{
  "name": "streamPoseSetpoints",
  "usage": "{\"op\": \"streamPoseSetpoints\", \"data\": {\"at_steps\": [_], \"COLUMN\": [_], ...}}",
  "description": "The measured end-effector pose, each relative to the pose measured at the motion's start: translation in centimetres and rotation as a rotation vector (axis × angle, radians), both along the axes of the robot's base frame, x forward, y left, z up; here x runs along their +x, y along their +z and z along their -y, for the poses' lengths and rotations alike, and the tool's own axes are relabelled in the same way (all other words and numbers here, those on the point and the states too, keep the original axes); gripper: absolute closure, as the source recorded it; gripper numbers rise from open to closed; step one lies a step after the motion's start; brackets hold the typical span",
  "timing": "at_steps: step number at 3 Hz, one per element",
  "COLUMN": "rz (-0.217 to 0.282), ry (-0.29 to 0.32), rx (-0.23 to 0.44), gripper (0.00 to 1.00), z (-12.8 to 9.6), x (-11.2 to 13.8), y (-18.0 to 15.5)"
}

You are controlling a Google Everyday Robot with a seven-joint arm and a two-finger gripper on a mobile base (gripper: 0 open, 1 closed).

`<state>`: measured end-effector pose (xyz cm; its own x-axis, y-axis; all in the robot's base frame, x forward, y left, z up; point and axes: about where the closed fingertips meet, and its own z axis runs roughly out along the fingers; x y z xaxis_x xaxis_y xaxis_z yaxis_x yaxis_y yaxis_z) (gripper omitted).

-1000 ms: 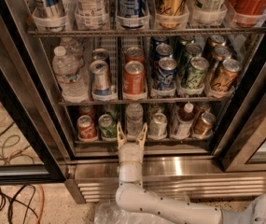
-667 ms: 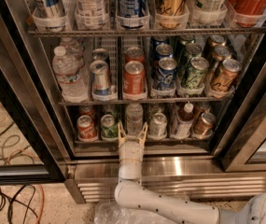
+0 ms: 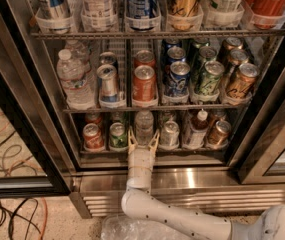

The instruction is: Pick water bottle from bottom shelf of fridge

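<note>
The fridge stands open with wire racks of drinks. On the bottom shelf the water bottle, small, clear and ribbed, stands in the middle lane. My gripper reaches up from the white arm below and is open. Its two pale fingertips stand on either side of the bottle's lower part, not closed on it. The bottle's base is hidden behind the gripper.
A red can and a green can stand left of the bottle, a silver can, an amber-necked bottle and a gold can to the right. Larger water bottles sit on the rack above. Cables lie on the floor left.
</note>
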<state>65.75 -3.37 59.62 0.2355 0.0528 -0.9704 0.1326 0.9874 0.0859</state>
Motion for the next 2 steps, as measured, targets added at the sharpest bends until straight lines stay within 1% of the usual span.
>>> {"op": "streamPoseSetpoints", "data": {"at_steps": [1, 2], "rz": [0.003, 0.014], "ry": [-0.002, -0.004], "rx": [-0.007, -0.024], "gripper": [0.5, 0.73], "z": [0.12, 0.23], "x": [0.24, 1.04], "y": [0.08, 0.32]}}
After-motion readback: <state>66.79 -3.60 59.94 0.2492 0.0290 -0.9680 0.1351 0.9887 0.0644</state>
